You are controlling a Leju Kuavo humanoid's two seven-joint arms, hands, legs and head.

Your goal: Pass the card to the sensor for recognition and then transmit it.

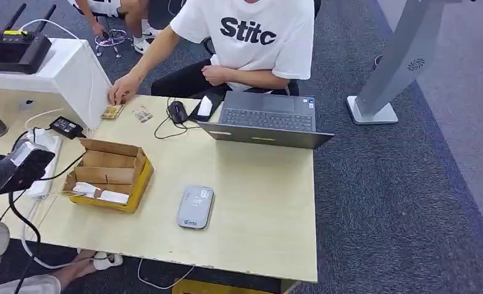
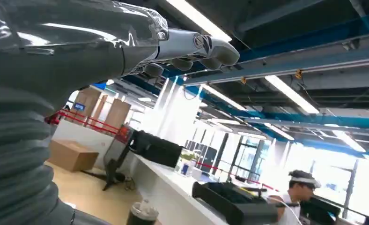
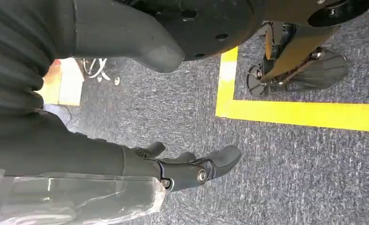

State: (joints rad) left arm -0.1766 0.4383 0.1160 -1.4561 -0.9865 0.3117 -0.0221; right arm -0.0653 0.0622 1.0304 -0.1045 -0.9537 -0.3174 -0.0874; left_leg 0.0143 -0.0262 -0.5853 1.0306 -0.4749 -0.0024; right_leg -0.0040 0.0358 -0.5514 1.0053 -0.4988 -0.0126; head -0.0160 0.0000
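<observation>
The grey card sensor [image 1: 195, 207] lies flat near the table's front edge. To its left stands an open cardboard box [image 1: 109, 173] holding a bundled white cable [image 1: 101, 195]. Across the table a person's hand [image 1: 122, 90] rests on a yellowish card [image 1: 112, 111], and another small card [image 1: 143, 114] lies beside it. My left forearm [image 1: 19, 164] is raised at the table's left edge. The left hand [image 2: 192, 49] points up toward the ceiling, fingers loosely apart and holding nothing. My right hand [image 3: 192, 166] hangs over the carpet, fingers spread and empty.
An open laptop [image 1: 266, 119], a mouse [image 1: 178, 111] and cables sit at the far side in front of the seated person. A white cabinet [image 1: 49, 73] with a black router borders the table's left. A power strip [image 1: 43, 165] lies beside my left arm.
</observation>
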